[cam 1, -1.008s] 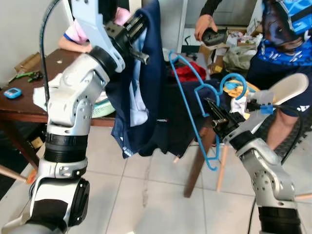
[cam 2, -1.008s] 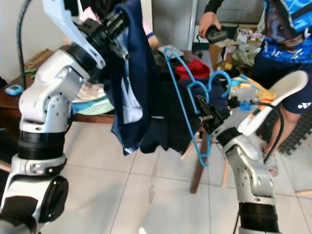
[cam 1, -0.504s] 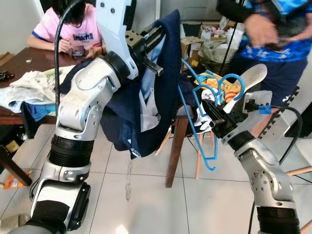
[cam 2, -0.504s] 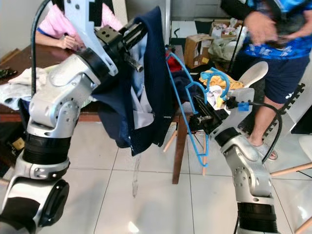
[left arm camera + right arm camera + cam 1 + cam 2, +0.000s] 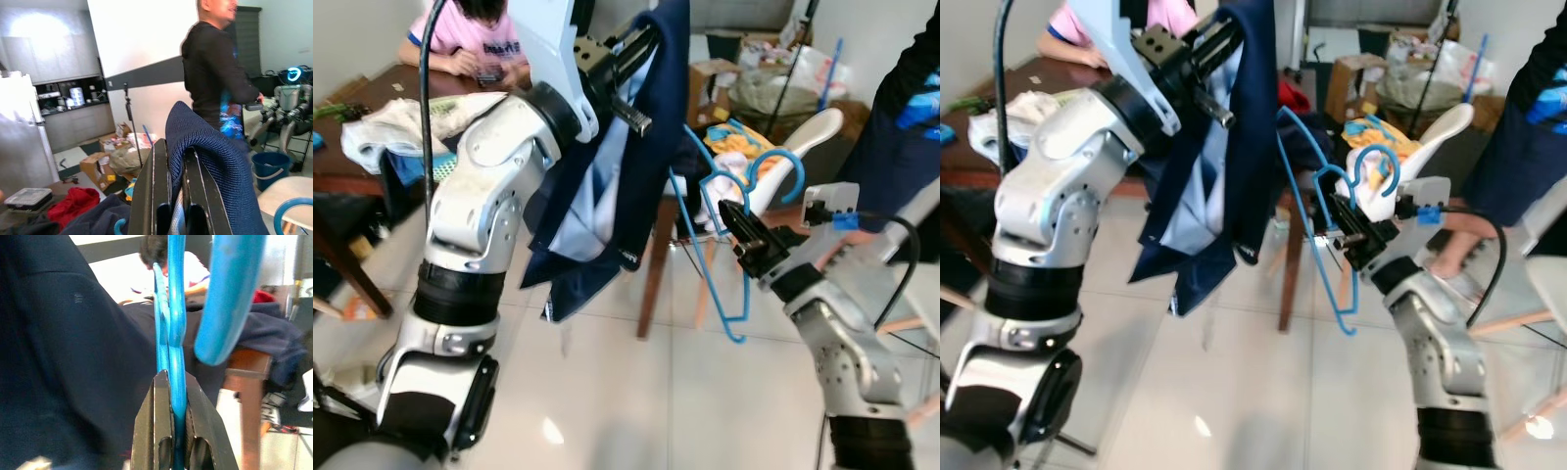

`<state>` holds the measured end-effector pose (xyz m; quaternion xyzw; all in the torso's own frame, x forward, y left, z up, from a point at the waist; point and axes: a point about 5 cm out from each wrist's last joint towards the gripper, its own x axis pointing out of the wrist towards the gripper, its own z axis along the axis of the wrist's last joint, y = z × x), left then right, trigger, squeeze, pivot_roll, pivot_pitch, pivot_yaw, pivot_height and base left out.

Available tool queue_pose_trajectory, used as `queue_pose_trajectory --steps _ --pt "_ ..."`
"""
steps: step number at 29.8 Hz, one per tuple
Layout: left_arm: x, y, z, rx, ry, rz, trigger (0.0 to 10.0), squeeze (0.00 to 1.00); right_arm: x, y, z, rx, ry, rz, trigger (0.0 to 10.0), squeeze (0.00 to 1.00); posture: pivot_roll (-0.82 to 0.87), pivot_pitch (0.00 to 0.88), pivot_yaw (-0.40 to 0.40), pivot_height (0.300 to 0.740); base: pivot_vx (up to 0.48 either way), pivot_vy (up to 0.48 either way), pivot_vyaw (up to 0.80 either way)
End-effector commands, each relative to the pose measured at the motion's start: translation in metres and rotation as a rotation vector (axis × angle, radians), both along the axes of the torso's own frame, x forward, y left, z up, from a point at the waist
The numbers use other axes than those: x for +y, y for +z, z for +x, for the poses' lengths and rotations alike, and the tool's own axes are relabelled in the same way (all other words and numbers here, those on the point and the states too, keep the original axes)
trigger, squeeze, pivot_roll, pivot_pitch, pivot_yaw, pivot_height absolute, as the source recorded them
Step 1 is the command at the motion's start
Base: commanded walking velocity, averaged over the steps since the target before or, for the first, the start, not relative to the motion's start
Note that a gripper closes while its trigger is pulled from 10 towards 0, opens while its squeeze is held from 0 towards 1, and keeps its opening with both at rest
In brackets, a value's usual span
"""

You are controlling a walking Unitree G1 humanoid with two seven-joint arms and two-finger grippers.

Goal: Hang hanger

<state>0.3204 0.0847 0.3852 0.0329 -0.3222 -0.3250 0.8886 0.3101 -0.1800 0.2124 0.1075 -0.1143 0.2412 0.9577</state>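
A blue plastic hanger (image 5: pixel 724 245) hangs in front of me at the right, with its hook curling up near a white chair back. My right gripper (image 5: pixel 732 217) is shut on the hanger just below the hook; the right wrist view shows the blue bar (image 5: pixel 176 357) pinched between the fingers. A navy garment (image 5: pixel 626 166) with a pale lining hangs from my raised left gripper (image 5: pixel 636 44), which is shut on its fabric near the collar (image 5: pixel 205 142). One arm of the hanger reaches up behind the garment's edge.
A dark wooden table (image 5: pixel 372 93) with clothes piled on it stands behind, one leg (image 5: pixel 651 264) just behind the hanger. A person in pink (image 5: pixel 475 44) sits at its far side. Another person in dark clothes (image 5: pixel 901 127) stands right, by a white chair (image 5: pixel 803 137). Tiled floor lies below.
The camera has swung, so the whole scene has shifted. Both grippers keep their holds, and the hanger and garment stay close together. The standing person has moved to the right edge.
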Motion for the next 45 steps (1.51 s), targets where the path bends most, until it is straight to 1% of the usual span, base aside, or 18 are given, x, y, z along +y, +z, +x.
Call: queue_pose_trajectory --steps 1,7,16,17,19,21,23,24,25,26,27,28,30,31,33,38,40,45 --pt "-0.002 0.011 -0.008 -0.052 -0.018 -0.012 10.0 0.00 -0.001 0.003 -0.002 -0.013 0.001 0.003 10.0 0.00 0.06 0.051 -0.010 0.740 -0.319 -0.247 0.00" --pt "-0.006 0.011 -0.010 -0.042 -0.040 -0.011 10.0 0.00 -0.001 0.002 -0.002 -0.009 -0.003 0.000 10.0 0.00 0.06 0.052 -0.009 0.740 -0.322 -0.251 0.00" --pt "-0.012 -0.012 -0.008 0.030 -0.074 -0.003 10.0 0.00 -0.022 -0.013 -0.002 0.050 -0.109 -0.025 10.0 0.00 0.04 0.057 -0.009 0.740 -0.302 -0.243 0.00" --pt "-0.004 -0.042 0.006 0.118 -0.039 0.046 10.0 0.00 -0.036 -0.023 -0.003 0.104 -0.188 -0.059 10.0 0.00 0.04 0.058 -0.008 0.740 0.000 0.000 0.00" --pt "-0.004 -0.042 0.006 0.118 -0.039 0.046 10.0 0.00 -0.036 -0.023 -0.003 0.104 -0.188 -0.059 10.0 0.00 0.04 0.058 -0.008 0.740 0.000 0.000 0.00" --pt "0.011 -0.082 0.022 0.243 0.032 0.110 10.0 0.00 -0.052 -0.040 -0.005 0.187 -0.282 -0.108 10.0 0.00 0.03 0.062 -0.009 0.740 0.000 0.000 0.00" --pt "0.011 -0.082 0.022 0.243 0.032 0.110 10.0 0.00 -0.052 -0.040 -0.005 0.187 -0.282 -0.108 10.0 0.00 0.03 0.062 -0.009 0.740 0.000 0.000 0.00" --pt "0.019 -0.105 0.028 0.311 0.071 0.137 10.0 0.00 -0.061 -0.049 -0.007 0.237 -0.336 -0.131 10.0 0.00 0.02 0.070 -0.010 0.740 0.000 0.000 -0.80" --pt "0.019 -0.105 0.028 0.311 0.071 0.137 10.0 0.00 -0.061 -0.049 -0.007 0.237 -0.336 -0.131 10.0 0.00 0.02 0.070 -0.010 0.740 0.000 0.000 -0.80" --pt "0.032 -0.134 0.032 0.399 0.124 0.168 10.0 0.00 -0.070 -0.060 -0.011 0.281 -0.380 -0.145 10.0 0.00 0.02 0.070 -0.010 0.740 0.000 0.000 -0.80" --pt "0.046 -0.168 0.031 0.500 0.164 0.193 10.0 0.00 -0.078 -0.072 -0.017 0.332 -0.427 -0.164 10.0 0.00 0.01 0.077 -0.012 0.740 0.000 0.000 -0.80" --pt "0.046 -0.168 0.031 0.500 0.164 0.193 10.0 0.00 -0.078 -0.072 -0.017 0.332 -0.427 -0.164 10.0 0.00 0.01 0.077 -0.012 0.740 0.000 0.000 -0.80" --pt "0.074 -0.239 0.014 0.710 0.233 0.237 10.0 0.00 -0.093 -0.101 -0.035 0.432 -0.491 -0.200 10.0 0.00 0.00 0.087 -0.014 0.740 0.000 0.000 -0.80" --pt "0.074 -0.239 0.014 0.710 0.233 0.237 10.0 0.00 -0.093 -0.101 -0.035 0.432 -0.491 -0.200 10.0 0.00 0.00 0.087 -0.014 0.740 0.000 0.000 -0.80" --pt "0.091 -0.276 -0.003 0.828 0.278 0.240 10.0 0.00 -0.100 -0.121 -0.050 0.499 -0.524 -0.216 10.0 0.00 -0.01 0.092 -0.018 0.740 0.000 0.000 -0.80" --pt "0.109 -0.306 -0.020 0.901 0.364 0.252 10.0 0.00 -0.106 -0.143 -0.068 0.575 -0.555 -0.231 10.0 0.00 -0.01 0.097 -0.020 0.740 0.000 0.000 -0.80" --pt "0.127 -0.325 -0.035 0.946 0.456 0.213 10.0 0.00 -0.108 -0.163 -0.087 0.645 -0.575 -0.243 10.0 0.00 -0.03 0.101 -0.026 0.740 0.000 0.000 -0.80" --pt "0.134 -0.331 -0.041 0.960 0.490 0.195 10.0 0.00 -0.108 -0.172 -0.095 0.672 -0.577 -0.253 10.0 0.00 -0.03 0.101 -0.026 0.740 0.000 0.000 -0.80"
